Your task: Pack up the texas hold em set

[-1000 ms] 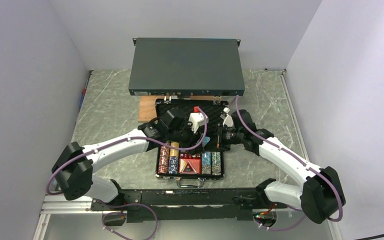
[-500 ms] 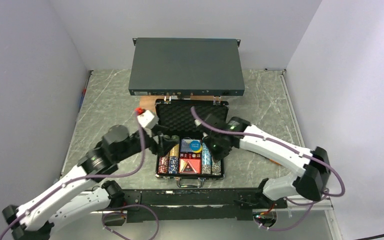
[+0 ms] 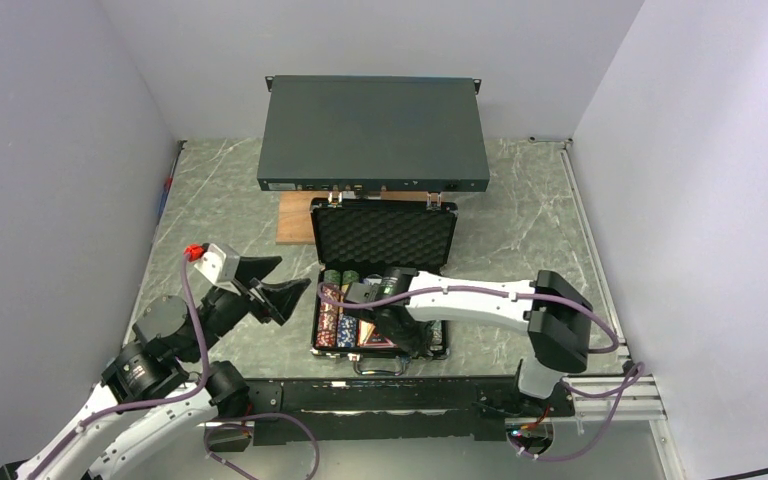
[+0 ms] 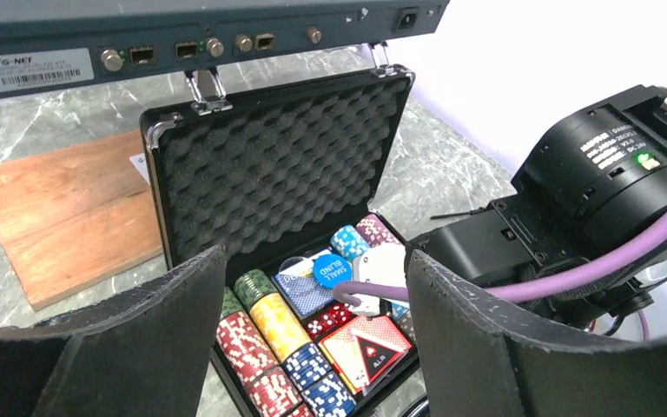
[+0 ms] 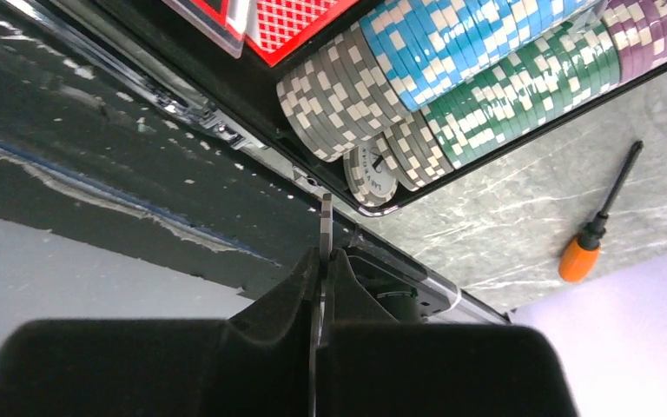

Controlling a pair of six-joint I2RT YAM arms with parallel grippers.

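Grippers: left gripper point(image 3: 288, 276) has its fingers wide apart and empty, with the small black ribbed briefcase point(image 3: 384, 236) open just to its right. Right gripper point(image 5: 323, 256) has its fingers pressed together, just beside the multicoloured poker chip rows point(image 5: 452, 78) at the case's front edge.

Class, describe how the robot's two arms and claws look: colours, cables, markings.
The left arm and right arm have white shells, black joints and purple cables. The left claw and right claw are black wedges. A green light glows on the right wrist.
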